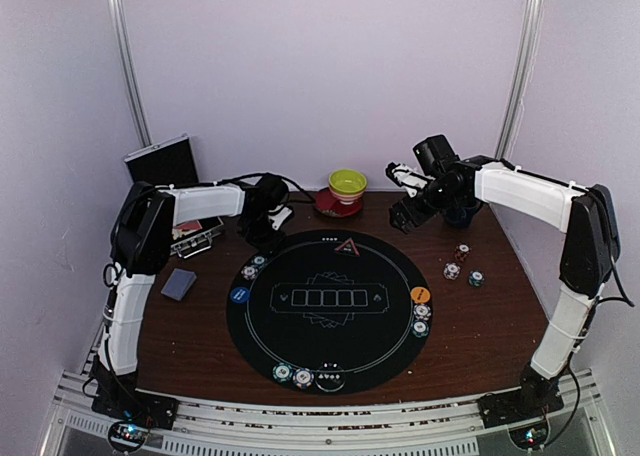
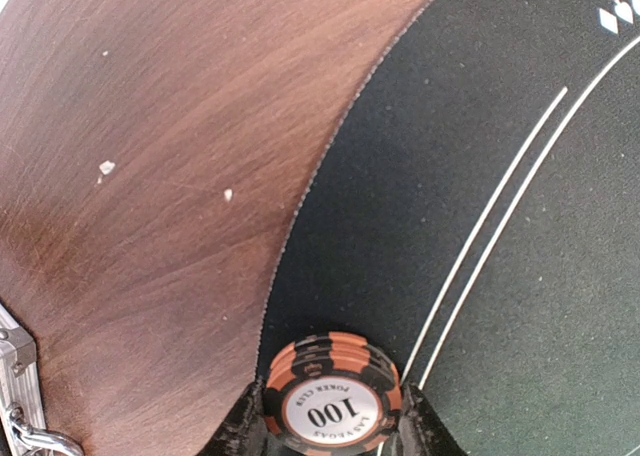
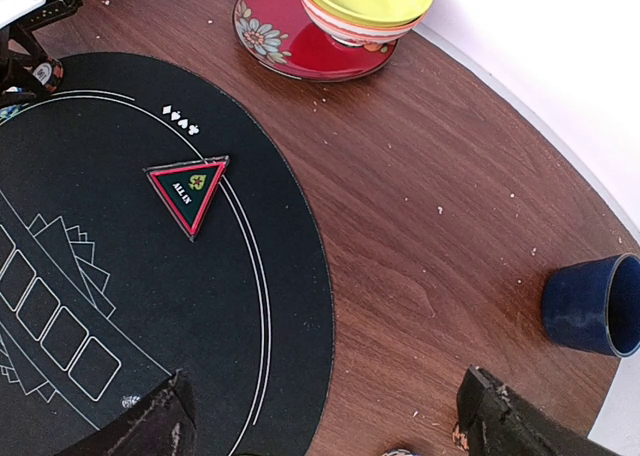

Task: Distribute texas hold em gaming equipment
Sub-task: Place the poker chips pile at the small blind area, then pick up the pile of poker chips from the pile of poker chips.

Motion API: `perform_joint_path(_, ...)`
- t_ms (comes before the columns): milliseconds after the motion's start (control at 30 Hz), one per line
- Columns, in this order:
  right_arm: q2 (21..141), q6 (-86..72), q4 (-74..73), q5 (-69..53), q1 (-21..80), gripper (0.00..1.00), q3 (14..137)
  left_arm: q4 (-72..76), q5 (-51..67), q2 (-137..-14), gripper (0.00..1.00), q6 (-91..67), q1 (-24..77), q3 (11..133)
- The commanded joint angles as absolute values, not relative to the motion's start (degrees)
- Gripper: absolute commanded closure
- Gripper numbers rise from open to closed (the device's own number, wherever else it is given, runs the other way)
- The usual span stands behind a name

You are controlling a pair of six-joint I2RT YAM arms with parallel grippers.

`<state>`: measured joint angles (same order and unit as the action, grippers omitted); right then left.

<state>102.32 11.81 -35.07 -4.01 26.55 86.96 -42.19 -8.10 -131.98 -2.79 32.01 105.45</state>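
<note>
— What is the left pincer holding?

— It is clamping a small stack of chips, orange with black stripes. The white centre of the front one is showing "100". The pincer is hanging over the far left rim of the round black mat.

— And the right pincer?

— It is gaping wide with nothing in it, hovering beyond the mat's far right rim, near the dark blue mug.

— Where is the rest lying?

— Striped chips are sitting in little groups along the mat's edge, at its left, right and near sides. A blue disc is lying on the left edge and an orange disc on the right. Three small stacks of chips are lying on the wooden surface right of the mat, and a grey-blue deck left of it.

— Anything you are struggling to see?

— The stack's lower edge is running out of the wrist view, so I am not counting its chips, nor telling whether it is touching the mat. From above, the chip markings are too small to read. The mug is being cut off by the frame edge.
</note>
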Motion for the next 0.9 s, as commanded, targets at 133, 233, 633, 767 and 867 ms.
perform_joint_path(133,100.7,11.8,-34.4,-3.6,26.6,0.08,86.4,-43.0,-8.1,-133.0,0.63,-1.8,31.7,106.6)
perform_joint_path(233,100.8,11.8,-34.4,-3.6,26.5,0.08,86.4,-43.2,-8.3,-133.0,0.49,-1.9,31.6,106.8)
perform_joint_path(633,100.8,11.6,-34.2,-2.9,26.5,0.07,86.3,-44.2,-8.8,-130.7,0.02,-3.4,31.8,111.1)
perform_joint_path(767,100.8,11.5,-34.0,-2.2,26.5,0.05,86.2,-47.0,-8.6,-129.1,0.02,-3.7,33.5,118.0)
perform_joint_path(867,100.7,11.5,-33.8,-1.5,26.3,0.04,86.1,-48.7,-8.1,-125.5,0.02,-5.4,35.5,120.2)
